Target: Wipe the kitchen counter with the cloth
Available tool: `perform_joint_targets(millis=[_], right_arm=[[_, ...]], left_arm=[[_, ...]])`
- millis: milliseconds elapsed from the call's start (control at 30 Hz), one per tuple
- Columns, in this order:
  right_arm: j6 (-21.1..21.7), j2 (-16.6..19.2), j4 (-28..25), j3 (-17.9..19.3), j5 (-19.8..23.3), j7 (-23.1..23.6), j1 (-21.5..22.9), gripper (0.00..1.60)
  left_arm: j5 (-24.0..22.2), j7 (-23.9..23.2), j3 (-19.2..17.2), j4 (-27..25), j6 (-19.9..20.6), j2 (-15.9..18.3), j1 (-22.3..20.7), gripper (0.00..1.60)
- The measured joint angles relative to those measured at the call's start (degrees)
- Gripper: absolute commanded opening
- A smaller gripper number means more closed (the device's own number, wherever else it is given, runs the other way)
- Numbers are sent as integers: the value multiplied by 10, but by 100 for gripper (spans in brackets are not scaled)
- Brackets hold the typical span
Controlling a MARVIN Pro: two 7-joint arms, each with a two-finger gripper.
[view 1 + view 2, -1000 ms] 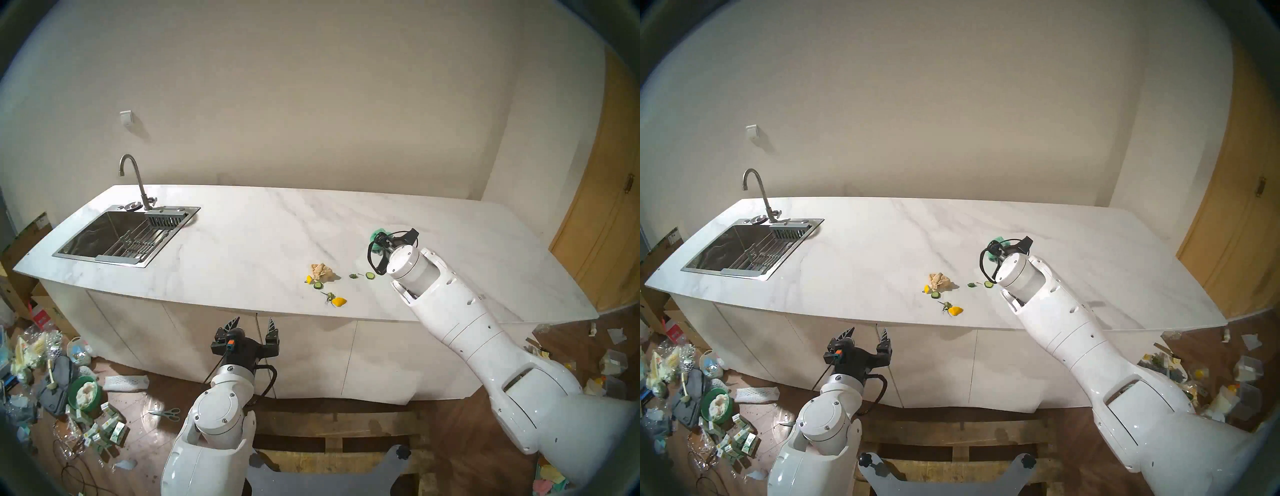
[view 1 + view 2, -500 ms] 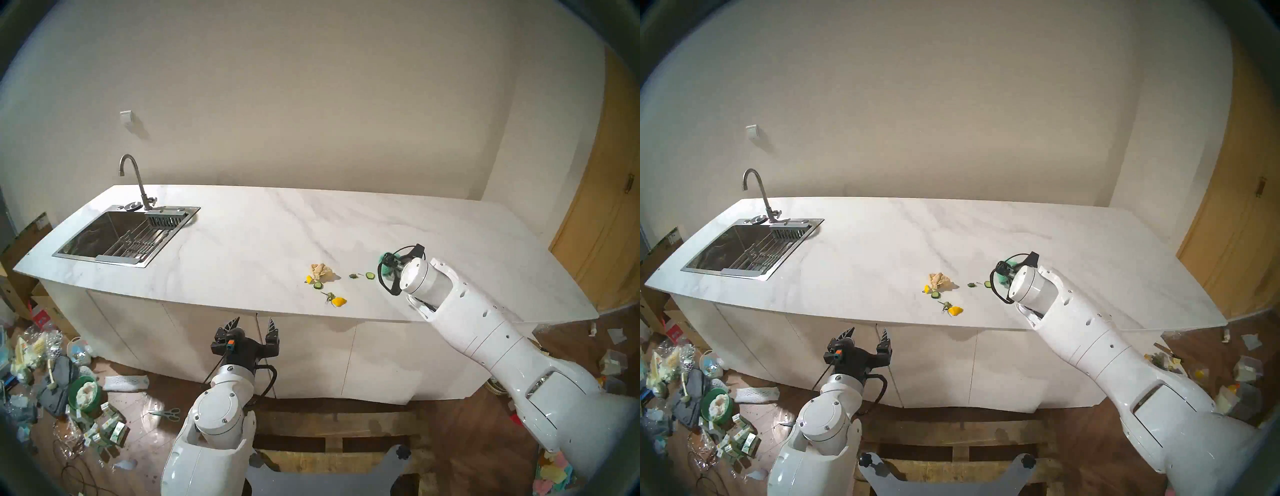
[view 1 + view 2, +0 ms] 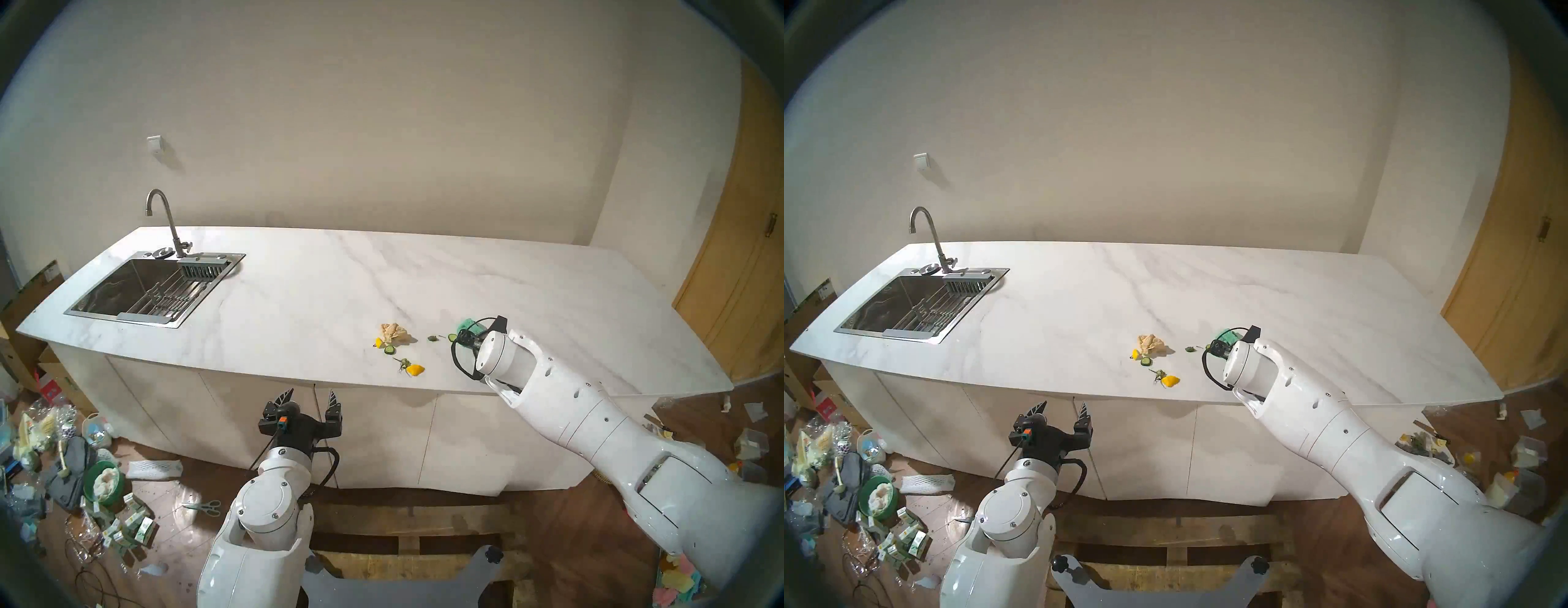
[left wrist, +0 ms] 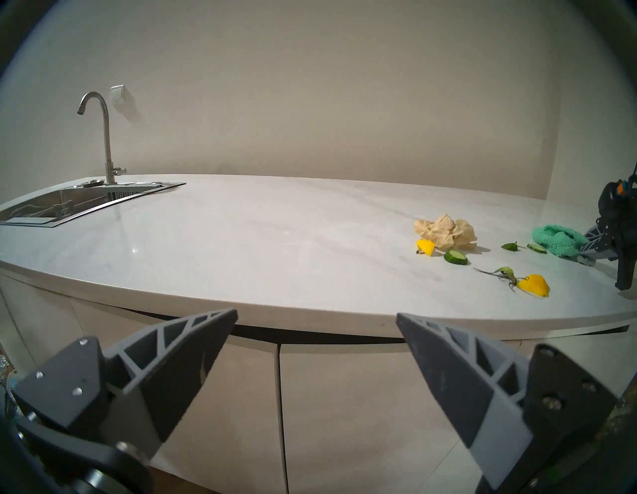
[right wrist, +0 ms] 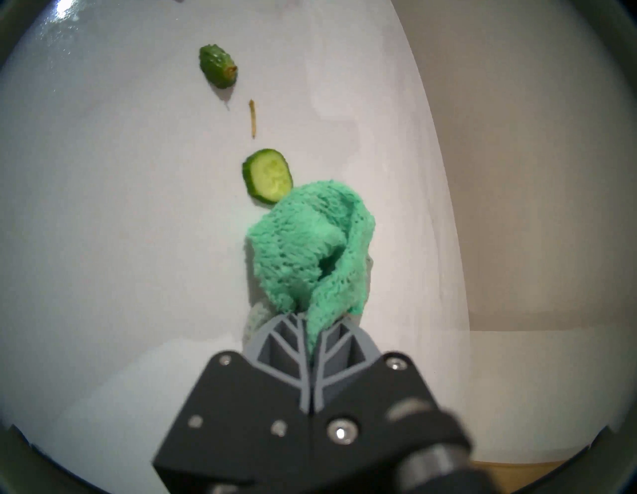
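The teal-green cloth (image 5: 310,248) lies bunched on the white marble kitchen counter (image 3: 297,297), right of centre. My right gripper (image 5: 310,320) is shut on its near end, low over the slab. The cloth's far edge (image 4: 555,238) touches a cucumber slice (image 5: 269,176). In the head view the right wrist hides most of the cloth (image 3: 466,325). My left gripper (image 3: 310,395) is open and holds nothing. It hangs in front of the counter's front edge, pointing across the top.
Left of the cloth lie a cucumber end (image 5: 218,67), a tan paper wad (image 3: 393,332), another cucumber slice (image 3: 389,350) and two lemon pieces (image 3: 377,342) (image 3: 415,370). The steel sink (image 3: 144,288) and faucet (image 3: 163,220) are far left. Litter covers the floor.
My right gripper has lowered the cloth onto the counter, then moved it slightly left, up against the cucumber slice. The left arm has not moved.
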Motion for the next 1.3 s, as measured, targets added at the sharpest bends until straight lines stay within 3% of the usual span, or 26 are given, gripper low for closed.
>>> perform_joint_targets(millis=[400, 767, 1300], right_arm=[[-21, -29, 16, -14, 6, 5, 13, 0], [-28, -34, -25, -26, 20, 25, 0, 0], [-27, -61, -53, -27, 34, 8, -25, 0]], left_arm=[[0, 0, 0, 0, 0, 0, 0, 160], [0, 0, 0, 0, 0, 0, 0, 160], [0, 0, 0, 0, 0, 0, 0, 160]])
